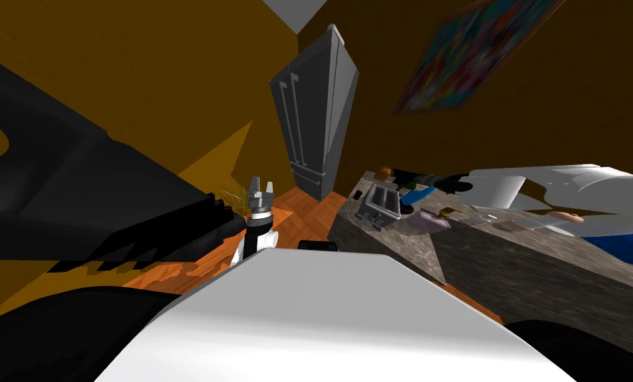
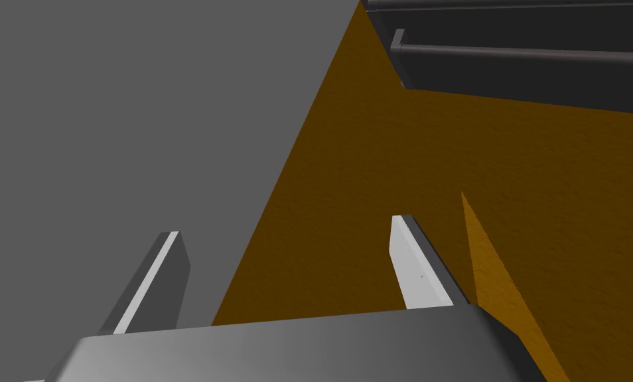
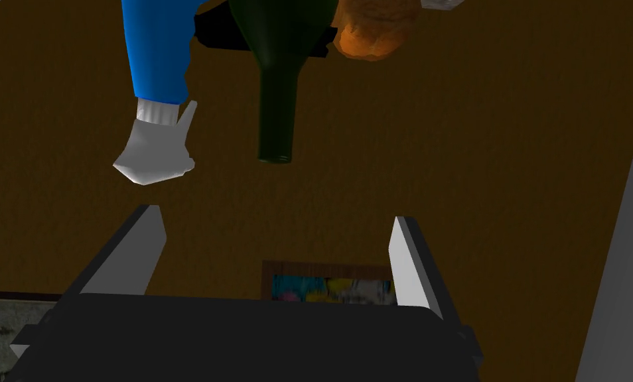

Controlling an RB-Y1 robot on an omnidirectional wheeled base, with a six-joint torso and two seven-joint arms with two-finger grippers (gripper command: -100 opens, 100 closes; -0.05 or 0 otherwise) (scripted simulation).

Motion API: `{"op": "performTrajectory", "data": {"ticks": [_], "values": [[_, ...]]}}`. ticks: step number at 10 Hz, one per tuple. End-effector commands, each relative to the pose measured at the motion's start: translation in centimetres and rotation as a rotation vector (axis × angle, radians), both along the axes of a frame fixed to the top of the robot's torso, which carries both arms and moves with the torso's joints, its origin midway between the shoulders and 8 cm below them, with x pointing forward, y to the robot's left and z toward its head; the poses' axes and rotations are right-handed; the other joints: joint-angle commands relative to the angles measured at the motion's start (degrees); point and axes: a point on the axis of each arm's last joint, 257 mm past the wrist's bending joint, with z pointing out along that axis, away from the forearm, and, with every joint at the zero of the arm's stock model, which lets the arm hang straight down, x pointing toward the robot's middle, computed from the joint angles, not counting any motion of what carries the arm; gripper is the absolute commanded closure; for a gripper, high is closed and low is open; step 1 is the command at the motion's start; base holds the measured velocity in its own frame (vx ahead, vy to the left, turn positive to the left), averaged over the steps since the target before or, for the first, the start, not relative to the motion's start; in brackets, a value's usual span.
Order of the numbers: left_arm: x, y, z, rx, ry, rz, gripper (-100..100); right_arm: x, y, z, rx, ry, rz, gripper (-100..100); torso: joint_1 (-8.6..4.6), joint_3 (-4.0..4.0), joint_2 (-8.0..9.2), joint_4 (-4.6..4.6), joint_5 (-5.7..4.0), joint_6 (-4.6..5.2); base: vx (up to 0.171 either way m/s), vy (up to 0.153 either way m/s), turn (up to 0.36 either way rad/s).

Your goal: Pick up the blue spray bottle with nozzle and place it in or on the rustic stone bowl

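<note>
The blue spray bottle [image 3: 159, 60] with its white nozzle [image 3: 152, 149] stands on the stone-topped counter [image 1: 507, 265]; in the head view the bottle [image 1: 418, 195] is just past the toaster. My right gripper [image 3: 275, 252] is open and a little short of the bottle, with the nozzle just beyond one fingertip and nothing between the fingers. In the head view that gripper [image 1: 441, 180] reaches in over the counter from the right. A low greyish bowl-shaped thing [image 1: 434, 220] lies on the counter under my right forearm. My left gripper [image 1: 261, 192] hangs open beside my chest.
A dark green bottle [image 3: 275, 79] and an orange lump [image 3: 375, 30] stand right beside the spray bottle. A grey toaster [image 1: 379, 204] sits at the counter's end. A tall grey fridge [image 1: 315, 119] stands beyond it, and black furniture [image 1: 96, 199] is on my left.
</note>
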Motion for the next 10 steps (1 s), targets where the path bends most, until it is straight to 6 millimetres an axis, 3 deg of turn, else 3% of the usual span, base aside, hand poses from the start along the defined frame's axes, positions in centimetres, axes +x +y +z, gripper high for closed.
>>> {"op": "performTrajectory", "data": {"ticks": [1, 7, 8, 10], "values": [[0.0, 0.0, 0.0, 0.0, 0.0, 0.0, 0, 1.53, 2.03, -0.12, 0.005, 0.008, 0.023, -100, 0.0, 0.0, 0.0, 0.0, 0.0, 0.0, -0.029, -0.039, -0.086], [0.0, 0.0, 0.0, 0.0, 0.0, 0.0, 0, 1.53, 2.03, -0.13, 0.005, 0.008, 0.023, -100, 0.04, -0.02, -0.03, -0.01, 0.01, -0.01, 0.001, 0.001, -0.016], [0.0, 0.0, 0.0, 0.0, 0.0, 0.0, 0, 1.53, 2.03, -0.13, 0.005, 0.008, 0.023, 0, 0.03, -0.01, -0.02, -0.01, 0.01, -0.01, 0.0, 0.0, 0.0], [0.0, 0.0, 0.0, 0.0, 0.0, 0.0, 0, 1.53, 2.03, -0.13, 0.005, 0.008, 0.023, 0, 0.02, -0.01, -0.01, -0.01, 0.0, -0.01, 0.0, 0.0, 0.0]]}}
